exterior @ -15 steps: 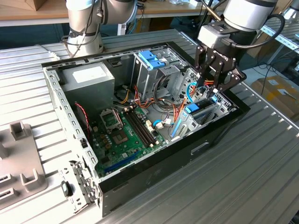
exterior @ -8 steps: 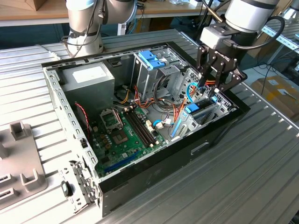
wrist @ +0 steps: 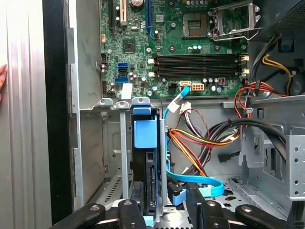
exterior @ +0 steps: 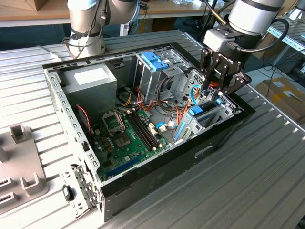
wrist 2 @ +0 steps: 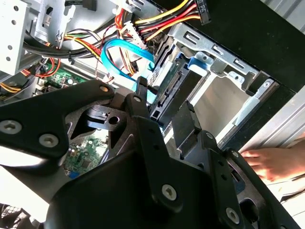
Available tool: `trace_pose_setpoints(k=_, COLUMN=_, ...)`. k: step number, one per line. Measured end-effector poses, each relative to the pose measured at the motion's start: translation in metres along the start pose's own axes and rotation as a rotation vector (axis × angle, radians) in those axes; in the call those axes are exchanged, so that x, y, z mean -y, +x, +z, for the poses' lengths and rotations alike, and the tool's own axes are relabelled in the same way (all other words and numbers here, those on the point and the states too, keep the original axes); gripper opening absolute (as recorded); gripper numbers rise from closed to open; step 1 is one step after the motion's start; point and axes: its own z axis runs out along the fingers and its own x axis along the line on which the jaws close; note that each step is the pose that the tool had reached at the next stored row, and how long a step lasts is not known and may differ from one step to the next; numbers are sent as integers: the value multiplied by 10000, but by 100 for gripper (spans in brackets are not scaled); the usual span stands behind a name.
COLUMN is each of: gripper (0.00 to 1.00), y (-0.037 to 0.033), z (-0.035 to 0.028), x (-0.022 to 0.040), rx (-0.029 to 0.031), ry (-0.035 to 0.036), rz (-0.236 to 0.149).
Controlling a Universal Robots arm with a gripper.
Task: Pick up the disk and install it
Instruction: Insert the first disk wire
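The black angular fingers (wrist: 131, 214) stood apart astride the flat, blue-railed disk (wrist: 150, 181), upright inside the sheet-metal case (exterior: 157, 176).

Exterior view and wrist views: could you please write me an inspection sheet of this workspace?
Surface: ribbed metal table, open computer case on it.
Job's things: disk stands on edge in the case's drive bay.
Clutter: grey fixture at the exterior view's left.
Gripper: gripper open, fingers either side of the disk.
Cables: blue data cable and coloured power wires beside the bay.
Surroundings: a person's hand on the table by the case.
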Motion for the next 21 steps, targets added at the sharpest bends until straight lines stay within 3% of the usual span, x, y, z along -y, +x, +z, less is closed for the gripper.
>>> trace_pose_setpoints(k=2, gripper=47, y=0, z=0, x=0, rx=-1, ry=0, rz=-1)
trace_pose_setpoints(k=7, gripper=16, y=0, z=1, x=0, rx=-6, ry=0, rz=0)
trace_pose_setpoints(k=13, gripper=16, y=0, z=2, x=-3, rx=-9, ry=1, rz=-17)
trace_pose_setpoints(k=16, gripper=16, y=10, z=3, x=-39, rx=-7, ry=29, rz=-100)
trace_pose_setpoints(k=20, gripper=16, y=25, z=24, x=-46, rx=-5, ry=109, rz=-346)
trace_pose_setpoints(k=21, gripper=16, y=31, z=33, x=-51, rx=-2, ry=161, rz=-485)
